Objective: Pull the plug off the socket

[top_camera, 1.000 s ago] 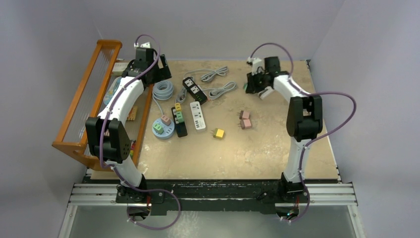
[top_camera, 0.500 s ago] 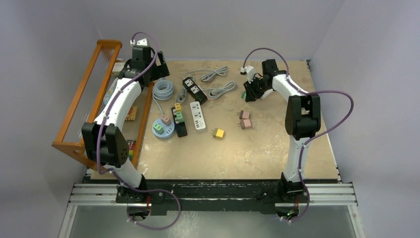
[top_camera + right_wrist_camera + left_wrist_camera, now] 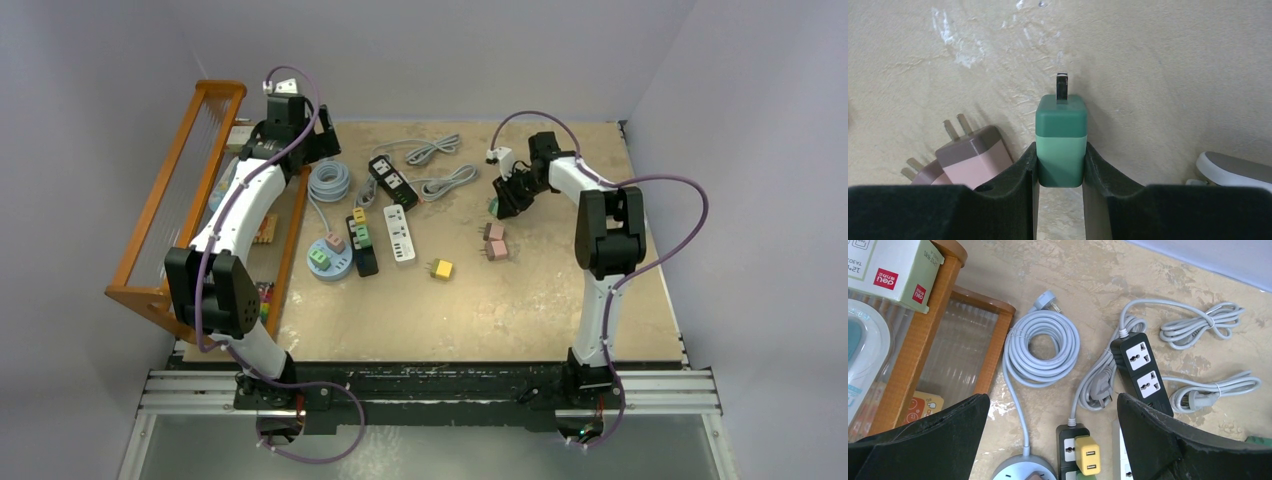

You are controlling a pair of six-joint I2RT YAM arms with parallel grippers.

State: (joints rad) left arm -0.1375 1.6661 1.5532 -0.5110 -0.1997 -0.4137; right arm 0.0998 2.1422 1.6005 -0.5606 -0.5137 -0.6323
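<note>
My right gripper [image 3: 1060,167] is shut on a green plug [image 3: 1061,140], whose metal prongs point away from me at the beige tabletop. From above, this gripper [image 3: 503,198] hangs over the table's back right, just beyond two pink plugs [image 3: 494,241]. My left gripper [image 3: 1052,407] is open and empty, high above the power strips. Below it, a yellow plug [image 3: 1087,455] sits in a black socket strip [image 3: 1068,437]. Beside that strip is a round grey socket [image 3: 329,257] carrying a pink plug and a green plug.
A second black strip [image 3: 393,181], a white strip [image 3: 399,233] and coiled grey cables [image 3: 329,182] lie at the back left. A loose yellow plug [image 3: 441,268] lies mid-table. An orange wooden rack [image 3: 180,200] with boxes lines the left edge.
My right gripper has carried the green plug toward the front and down toward the table, closer to the pink plugs. The left arm shifted slightly toward the back, then held still.
</note>
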